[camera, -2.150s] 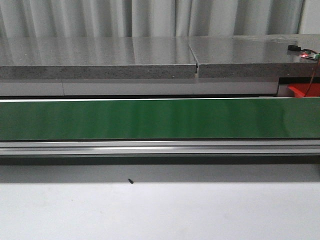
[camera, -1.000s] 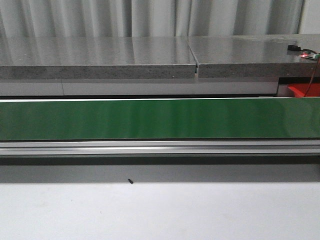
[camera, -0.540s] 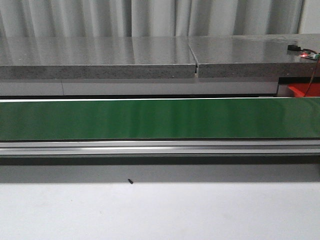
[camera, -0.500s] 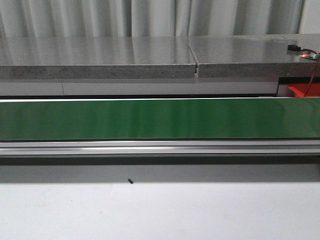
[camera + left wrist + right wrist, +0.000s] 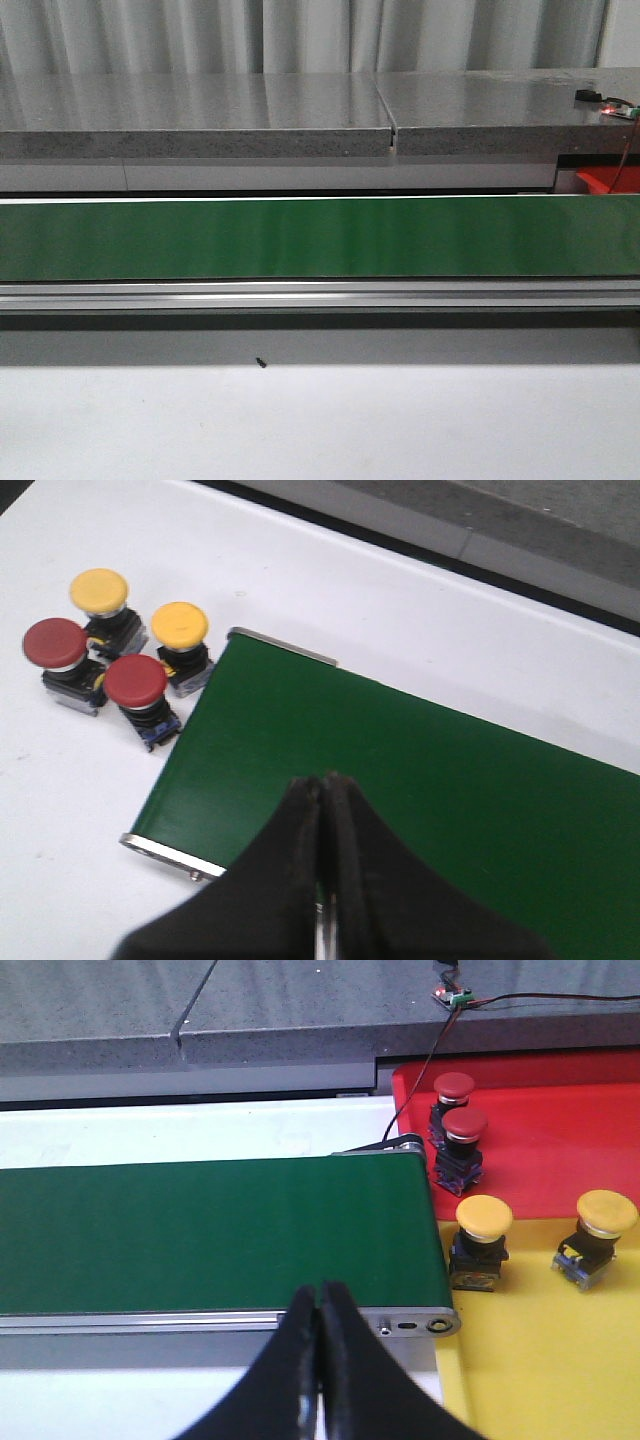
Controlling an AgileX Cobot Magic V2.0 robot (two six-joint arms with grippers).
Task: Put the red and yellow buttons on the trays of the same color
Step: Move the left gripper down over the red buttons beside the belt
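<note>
both black grippers, left [image 5: 322,790] and right [image 5: 320,1295], are clenched empty over the smooth green belt [image 5: 320,238].

Green conveyor belt [image 5: 320,238] crosses white table [image 5: 320,420]; grey stone slabs [image 5: 300,115] behind

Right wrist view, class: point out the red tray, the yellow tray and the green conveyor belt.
red tray [image 5: 560,1120], right wrist view, bare floor of the tray.
yellow tray [image 5: 540,1360], right wrist view, bare floor.
green conveyor belt [image 5: 200,1230], right wrist view, middle of the belt surface.
</note>
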